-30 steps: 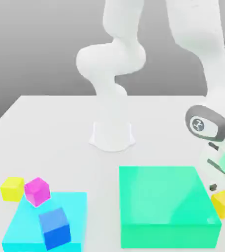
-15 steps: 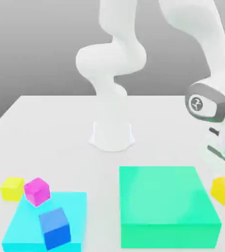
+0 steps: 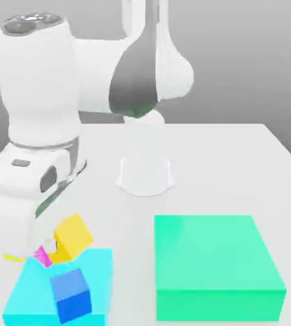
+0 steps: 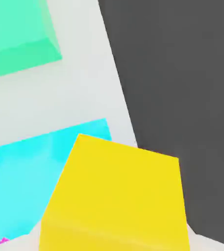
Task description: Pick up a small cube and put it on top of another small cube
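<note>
yellow cube (image 3: 72,237) sits tilted in the air at the exterior view's left, held in the gripper (image 3: 53,245), the fingers closed on its sides. it hangs just above the pink cube (image 3: 41,255), which is mostly hidden behind it — whether the two touch cannot be told. a sliver of a second yellow cube (image 3: 10,257) peeks out further left. below them lies a flat cyan block (image 3: 33,296) with a blue cube (image 3: 70,295) on top. the arm's white base (image 3: 145,173) stands mid-table. on the right rests a large green block (image 3: 214,264) on the white table (image 3: 224,165). in the hand view the yellow cube (image 4: 118,201) looms close, over the cyan block (image 4: 30,171).
</note>
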{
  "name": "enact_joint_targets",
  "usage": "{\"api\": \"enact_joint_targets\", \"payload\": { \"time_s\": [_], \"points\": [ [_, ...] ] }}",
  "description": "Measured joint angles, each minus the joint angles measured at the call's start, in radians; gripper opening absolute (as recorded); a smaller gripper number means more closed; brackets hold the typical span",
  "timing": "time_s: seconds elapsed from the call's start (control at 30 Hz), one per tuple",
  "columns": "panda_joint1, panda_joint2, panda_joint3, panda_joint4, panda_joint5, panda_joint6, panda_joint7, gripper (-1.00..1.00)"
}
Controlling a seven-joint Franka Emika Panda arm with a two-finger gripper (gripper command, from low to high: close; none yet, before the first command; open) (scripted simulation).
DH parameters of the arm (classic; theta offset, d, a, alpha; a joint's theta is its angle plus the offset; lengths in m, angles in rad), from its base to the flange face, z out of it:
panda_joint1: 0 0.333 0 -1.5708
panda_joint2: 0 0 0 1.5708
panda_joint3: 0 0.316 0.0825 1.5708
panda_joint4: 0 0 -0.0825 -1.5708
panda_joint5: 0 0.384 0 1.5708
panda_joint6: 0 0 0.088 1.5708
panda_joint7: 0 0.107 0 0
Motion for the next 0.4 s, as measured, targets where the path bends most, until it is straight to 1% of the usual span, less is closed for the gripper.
{"api": "enact_joint_targets", "payload": {
  "time_s": [0.03,0.07,0.27,0.33,0.4],
  "points": [
    [-0.002,0.032,0.002,-0.007,0.010,0.038,-0.007,-1.00],
    [-0.004,0.057,0.004,-0.013,0.018,0.067,-0.012,1.00],
    [-0.005,0.069,0.005,-0.016,0.022,0.083,-0.015,1.00],
    [-0.003,0.036,0.003,-0.008,0.012,0.043,-0.008,1.00],
    [-0.002,-0.024,0.000,0.004,-0.006,-0.028,0.005,1.00]
  ]
}}
